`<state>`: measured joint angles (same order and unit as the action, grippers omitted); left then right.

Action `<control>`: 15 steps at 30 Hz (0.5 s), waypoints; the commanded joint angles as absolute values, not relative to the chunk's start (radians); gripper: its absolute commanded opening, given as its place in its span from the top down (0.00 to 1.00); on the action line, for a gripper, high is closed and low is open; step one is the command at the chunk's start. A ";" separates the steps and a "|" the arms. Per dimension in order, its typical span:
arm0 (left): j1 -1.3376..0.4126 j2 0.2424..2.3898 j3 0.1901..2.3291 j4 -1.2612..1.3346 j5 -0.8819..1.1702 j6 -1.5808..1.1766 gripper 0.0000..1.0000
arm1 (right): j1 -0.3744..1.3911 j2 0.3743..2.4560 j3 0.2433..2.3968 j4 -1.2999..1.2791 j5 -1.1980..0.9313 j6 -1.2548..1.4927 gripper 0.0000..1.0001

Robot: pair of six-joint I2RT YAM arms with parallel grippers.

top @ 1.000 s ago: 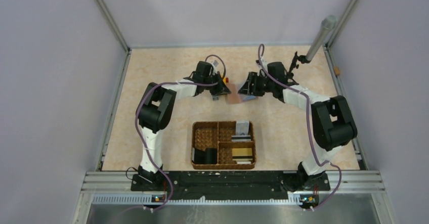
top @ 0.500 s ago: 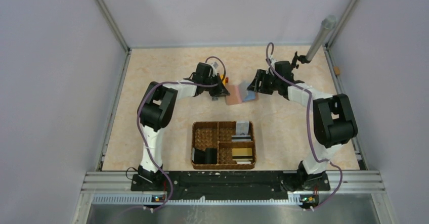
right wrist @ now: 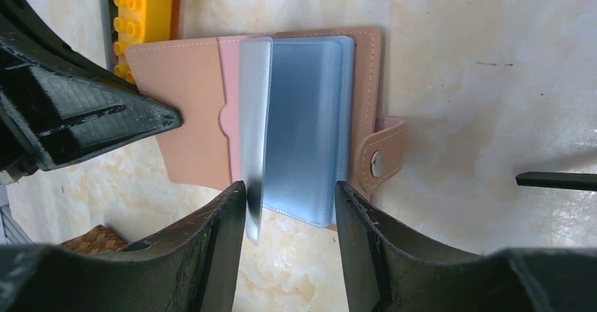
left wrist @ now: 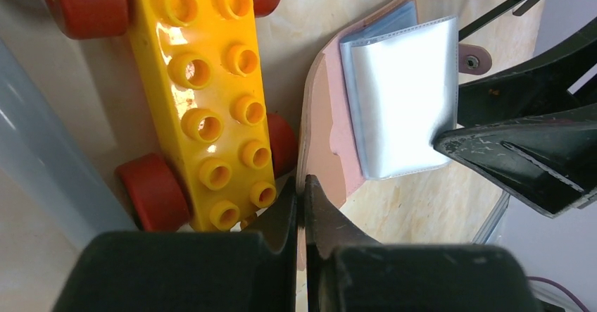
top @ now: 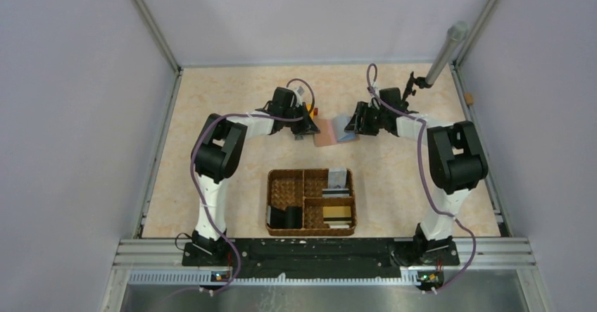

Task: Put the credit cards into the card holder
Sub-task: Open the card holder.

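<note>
Directly between left gripper (left wrist: pixel 301 185) and right gripper (right wrist: pixel 290 189) lies card holder (top: pixel 325 134).

Matt leather-like card holder (right wrist: pixel 198 79), glossy smooth plastic sleeves (right wrist: pixel 303 129).

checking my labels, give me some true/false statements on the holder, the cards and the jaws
1. The card holder lies open. True.
2. The right gripper has its jaws shut on a card. False: they are open, straddling the clear sleeves, no card held.
3. Cards sit in the woven basket. True.
4. The yellow brick toy is in the basket. False: it lies beside the card holder.
5. The left gripper has its jaws closed on the holder's cover edge. True.
</note>
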<state>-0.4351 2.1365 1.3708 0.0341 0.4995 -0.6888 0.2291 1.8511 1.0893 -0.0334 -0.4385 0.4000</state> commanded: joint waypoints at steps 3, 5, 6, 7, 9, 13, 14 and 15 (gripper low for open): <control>-0.431 2.156 1.404 0.028 0.507 -0.667 1.00 | 0.234 1.885 1.152 -0.016 -0.450 0.383 0.52; -0.431 2.158 1.408 0.027 0.508 -0.665 1.00 | 0.235 1.893 1.153 -0.008 -0.460 0.388 0.53; -0.431 2.160 1.408 0.026 0.509 -0.664 1.00 | 0.234 1.896 1.153 -0.006 -0.467 0.392 0.54; -0.431 2.160 1.411 0.026 0.509 -0.664 1.00 | 0.234 1.900 1.152 -0.007 -0.474 0.394 0.55; -0.430 2.162 1.414 0.026 0.510 -0.664 1.00 | 0.235 1.910 1.152 -0.007 -0.485 0.398 0.56; -0.431 2.167 1.420 0.025 0.514 -0.666 1.00 | 0.236 1.931 1.153 -0.006 -0.501 0.402 0.57; -0.430 2.169 1.422 0.027 0.515 -0.665 1.00 | 0.236 1.935 1.151 0.006 -0.511 0.405 0.57; -0.431 2.170 1.424 0.027 0.517 -0.667 1.00 | 0.238 1.940 1.152 0.021 -0.523 0.409 0.57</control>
